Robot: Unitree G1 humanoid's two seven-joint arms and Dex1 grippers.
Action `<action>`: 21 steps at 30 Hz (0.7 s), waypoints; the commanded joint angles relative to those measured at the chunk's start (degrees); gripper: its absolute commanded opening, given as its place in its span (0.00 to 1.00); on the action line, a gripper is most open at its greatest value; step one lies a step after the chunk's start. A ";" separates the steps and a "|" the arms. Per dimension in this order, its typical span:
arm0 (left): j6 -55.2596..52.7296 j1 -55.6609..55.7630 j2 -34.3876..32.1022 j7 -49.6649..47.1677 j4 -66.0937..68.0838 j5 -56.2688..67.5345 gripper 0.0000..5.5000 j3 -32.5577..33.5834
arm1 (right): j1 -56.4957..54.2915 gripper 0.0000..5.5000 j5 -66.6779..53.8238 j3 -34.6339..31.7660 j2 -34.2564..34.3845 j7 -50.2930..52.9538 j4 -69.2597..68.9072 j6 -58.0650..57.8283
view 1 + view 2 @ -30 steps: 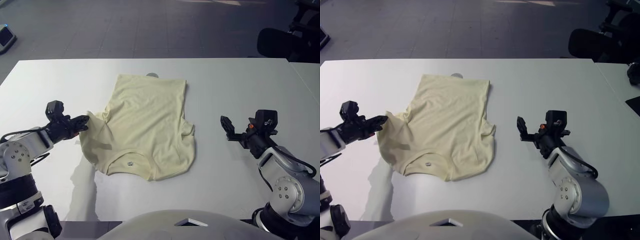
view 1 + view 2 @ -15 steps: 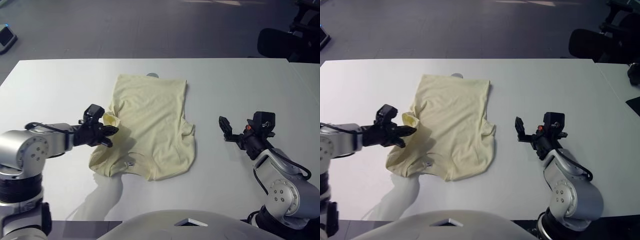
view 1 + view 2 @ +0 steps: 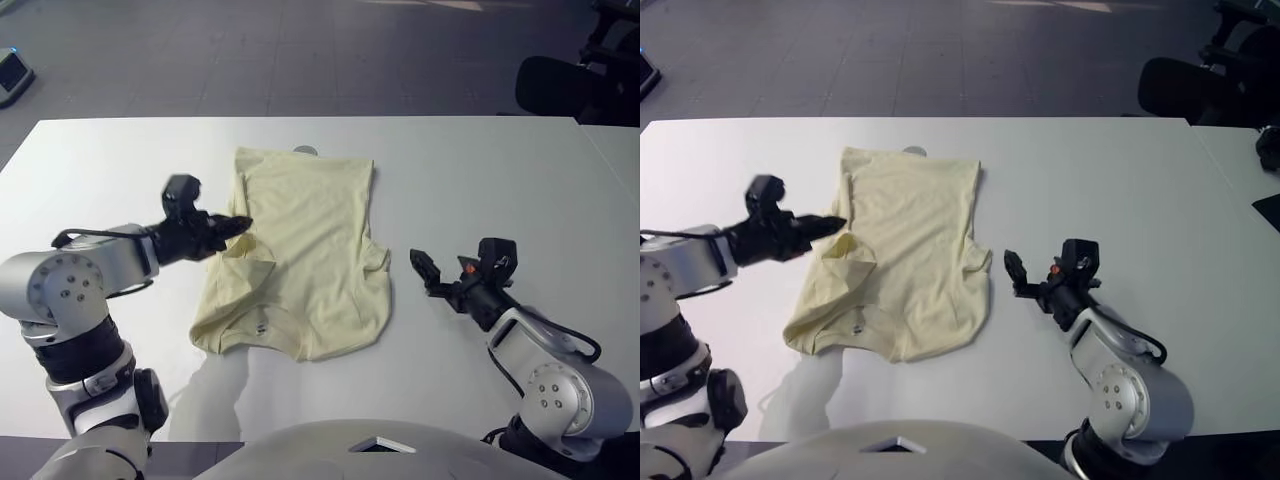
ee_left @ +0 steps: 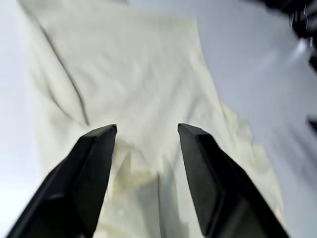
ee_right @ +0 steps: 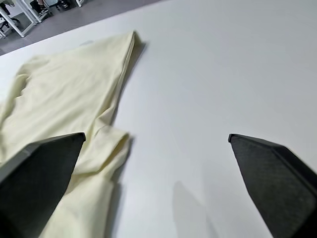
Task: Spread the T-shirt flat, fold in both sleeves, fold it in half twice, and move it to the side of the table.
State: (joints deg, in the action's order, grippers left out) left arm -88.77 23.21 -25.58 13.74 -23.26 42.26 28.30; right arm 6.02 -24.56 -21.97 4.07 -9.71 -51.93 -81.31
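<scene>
A pale yellow T-shirt (image 3: 305, 235) lies in the middle of the white table (image 3: 480, 170), collar toward me. Its left sleeve (image 3: 245, 258) is folded inward onto the body. My left gripper (image 3: 238, 224) hovers over the shirt's left edge, by that folded sleeve. In the left wrist view its black fingers (image 4: 94, 168) stand apart, with shirt fabric (image 4: 129, 64) below and nothing between them. My right gripper (image 3: 424, 270) is open just above the table, a short way right of the shirt's bunched right sleeve (image 3: 378, 258). The right wrist view shows the shirt (image 5: 64, 99) off to one side.
A small grey round object (image 3: 305, 150) peeks out at the shirt's far hem. A black chair (image 3: 560, 85) stands beyond the table's far right corner, beside another white table (image 3: 615, 150). Bare tabletop stretches on both sides of the shirt.
My left gripper carried the left sleeve inward over the shirt and let it go. My right gripper slid left toward the shirt's right side.
</scene>
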 commanded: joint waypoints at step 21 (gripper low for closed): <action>13.46 -6.95 -0.15 -2.33 2.13 -8.43 0.98 -4.09 | 6.04 0.50 -7.48 5.01 7.39 2.08 8.84 -1.30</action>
State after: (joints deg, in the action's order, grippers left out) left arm -76.00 16.18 -25.39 11.52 -21.76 34.73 24.45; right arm 9.73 -31.55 -18.12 4.14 -8.72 -43.98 -82.39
